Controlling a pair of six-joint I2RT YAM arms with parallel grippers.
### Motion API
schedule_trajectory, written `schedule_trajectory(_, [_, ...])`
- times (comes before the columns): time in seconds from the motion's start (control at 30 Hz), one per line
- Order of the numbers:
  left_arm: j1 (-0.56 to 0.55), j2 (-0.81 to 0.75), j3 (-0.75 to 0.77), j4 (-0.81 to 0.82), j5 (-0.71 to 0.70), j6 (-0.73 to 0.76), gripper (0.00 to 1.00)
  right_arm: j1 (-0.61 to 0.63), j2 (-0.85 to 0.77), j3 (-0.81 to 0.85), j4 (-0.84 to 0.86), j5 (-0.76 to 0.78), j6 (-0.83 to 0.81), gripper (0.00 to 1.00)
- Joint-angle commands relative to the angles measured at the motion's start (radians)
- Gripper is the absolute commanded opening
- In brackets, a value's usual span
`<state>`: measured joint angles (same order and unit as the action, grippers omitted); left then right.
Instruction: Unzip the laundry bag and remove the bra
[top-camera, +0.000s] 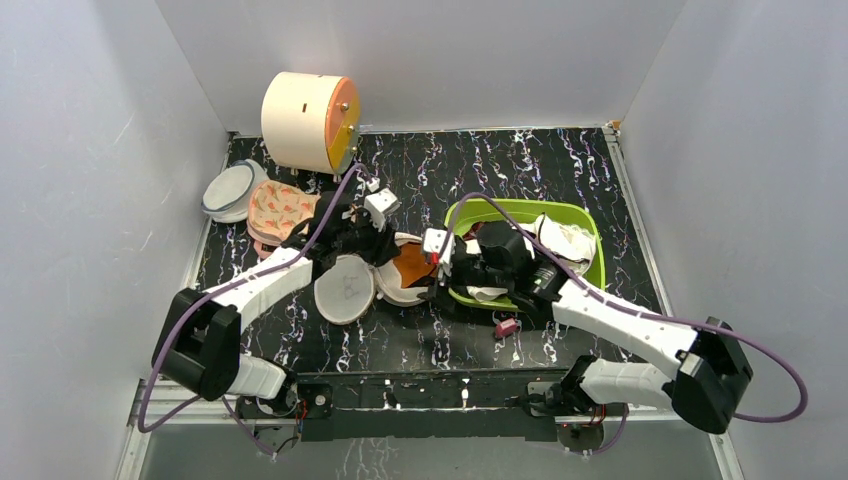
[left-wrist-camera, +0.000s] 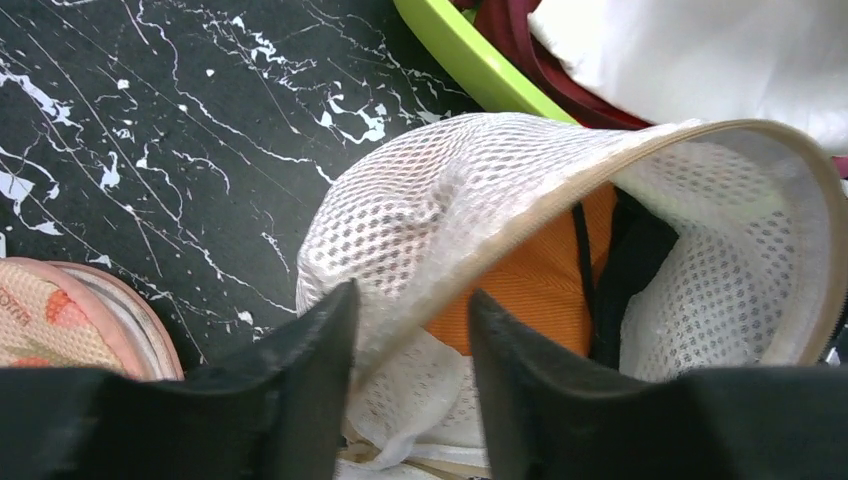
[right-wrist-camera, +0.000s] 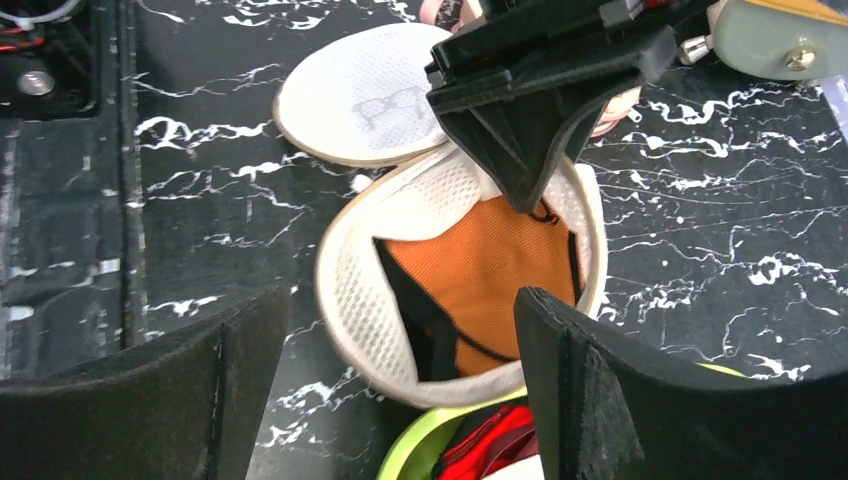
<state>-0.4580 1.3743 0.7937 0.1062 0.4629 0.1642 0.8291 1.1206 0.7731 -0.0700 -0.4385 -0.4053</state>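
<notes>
The laundry bag (top-camera: 345, 290) lay unzipped in the middle of the desk (top-camera: 520, 170), with the bra (right-wrist-camera: 480, 260) in its open half.

The right gripper (right-wrist-camera: 400, 300) hovered above the bag, jaws spread wide with nothing between them. The bag's two halves lay apart like a clamshell (the flatter one, bearing a faint mark, on the left arm's side), and the orange cups and black straps sat in the deeper half. The left gripper (left-wrist-camera: 410, 300) was closing its jaws on that half's mesh rim. Just beside the bag stood a green basket (top-camera: 590, 240) of clothes. Farther left lay a flamingo-patterned pouch (top-camera: 280, 210).
</notes>
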Motion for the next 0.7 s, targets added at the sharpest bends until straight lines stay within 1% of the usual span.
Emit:
schedule_trajectory(0.0, [0.007,0.048,0.109,-0.043,0.039,-0.016,0.34,0.031,0.076,0.09,0.112,0.103,0.014,0.76])
schedule_trajectory(0.1, [0.008,0.056,0.12,-0.051,0.044,-0.02,0.24,0.051,0.113,0.084,0.129,0.158,0.018,0.68])
schedule_trajectory(0.17, [0.008,0.051,0.128,-0.058,0.042,-0.02,0.12,0.064,0.143,0.095,0.131,0.199,0.023,0.59])
schedule_trajectory(0.2, [0.009,0.048,0.13,-0.063,0.038,-0.021,0.03,0.068,0.16,0.102,0.129,0.212,0.029,0.57])
schedule_trajectory(0.23, [0.009,0.042,0.127,-0.059,0.034,-0.023,0.0,0.072,0.175,0.109,0.129,0.228,0.032,0.55])
schedule_trajectory(0.5, [0.008,0.004,0.125,-0.063,0.045,-0.041,0.0,0.081,0.297,0.15,0.153,0.388,0.022,0.44])
schedule_trajectory(0.67, [0.008,-0.037,0.113,-0.05,0.056,-0.062,0.0,0.08,0.347,0.142,0.24,0.495,-0.009,0.46])
